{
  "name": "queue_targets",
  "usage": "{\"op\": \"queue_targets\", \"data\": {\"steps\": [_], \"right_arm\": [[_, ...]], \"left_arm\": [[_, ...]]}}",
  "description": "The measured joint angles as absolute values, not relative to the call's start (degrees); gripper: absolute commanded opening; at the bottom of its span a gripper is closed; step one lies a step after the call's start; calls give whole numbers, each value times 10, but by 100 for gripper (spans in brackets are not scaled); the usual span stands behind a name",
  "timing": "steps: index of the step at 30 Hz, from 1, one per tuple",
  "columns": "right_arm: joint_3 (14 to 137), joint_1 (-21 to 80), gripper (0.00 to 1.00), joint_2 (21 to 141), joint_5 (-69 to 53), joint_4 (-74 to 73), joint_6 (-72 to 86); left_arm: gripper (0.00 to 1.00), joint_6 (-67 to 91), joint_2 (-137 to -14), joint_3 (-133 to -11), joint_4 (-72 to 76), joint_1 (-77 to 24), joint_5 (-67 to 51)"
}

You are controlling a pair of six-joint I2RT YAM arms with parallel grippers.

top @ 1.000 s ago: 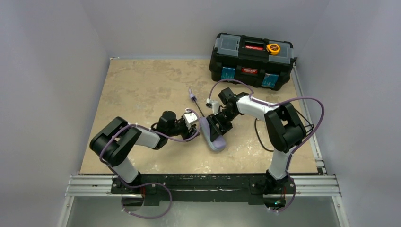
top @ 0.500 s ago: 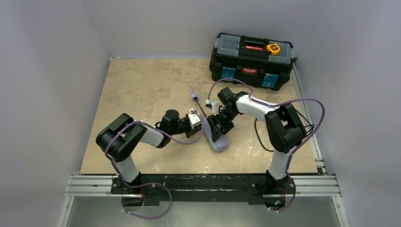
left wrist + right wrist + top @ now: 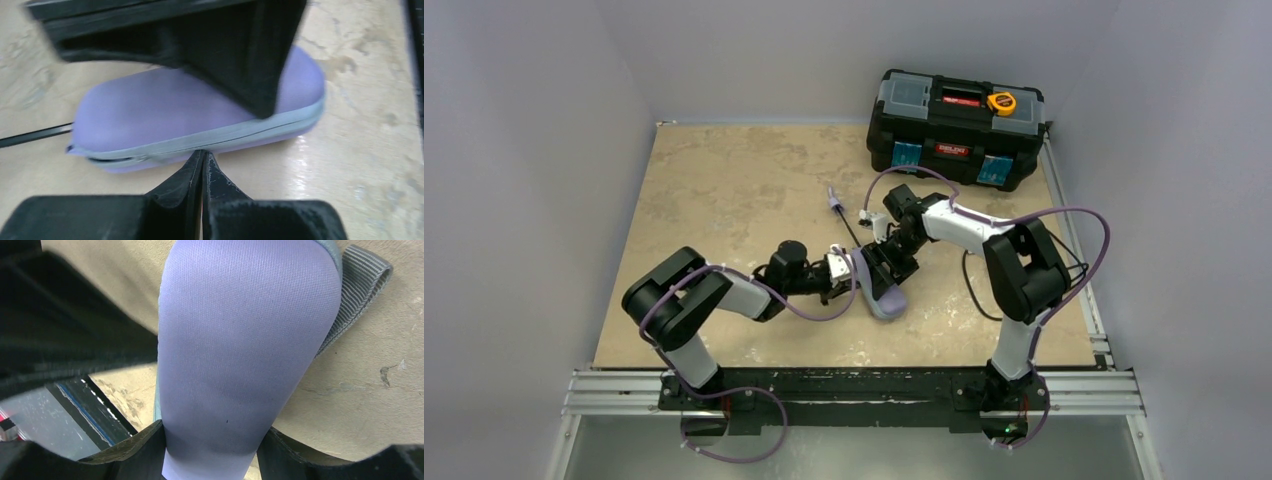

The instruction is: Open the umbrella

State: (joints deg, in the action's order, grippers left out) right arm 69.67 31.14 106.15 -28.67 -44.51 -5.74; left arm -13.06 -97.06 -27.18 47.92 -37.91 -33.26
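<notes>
A pale lavender oval case (image 3: 881, 295) lies on the table between both arms. My right gripper (image 3: 889, 264) is shut on it, with a finger pressed against each side (image 3: 211, 429) of the case (image 3: 240, 340). A thin dark shaft (image 3: 846, 228) with a small lavender knob (image 3: 831, 203) runs out from the case's far end; it is the only part of the umbrella that shows. My left gripper (image 3: 849, 276) is shut, and its joined tips (image 3: 203, 152) touch the grey zipper seam on the case (image 3: 150, 110), with nothing seen between them.
A black toolbox (image 3: 959, 125) with a yellow tape measure (image 3: 1001, 101) on its lid stands at the back right. A grey strap loop (image 3: 360, 280) hangs off the case's end. A black cable (image 3: 972, 290) lies on the table by the right arm.
My left gripper moved right toward the case and closed its jaws, ending with its tips at the zipper seam. The right gripper and the case stayed put.
</notes>
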Motion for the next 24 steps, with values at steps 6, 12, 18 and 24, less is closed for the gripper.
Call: {"op": "queue_targets", "data": {"steps": [6, 12, 18, 24], "right_arm": [[700, 312, 0, 1066, -292, -439, -39], [700, 316, 0, 1066, -294, -425, -35], [698, 318, 0, 1063, -286, -423, -32], [690, 323, 0, 1054, -270, -414, -24]], "left_arm": [[0, -125, -957, -251, 481, -423, -361], [41, -70, -903, -230, 461, -416, -335], [34, -19, -866, -229, 443, -386, -249], [26, -5, -910, -248, 437, -386, -205]]}}
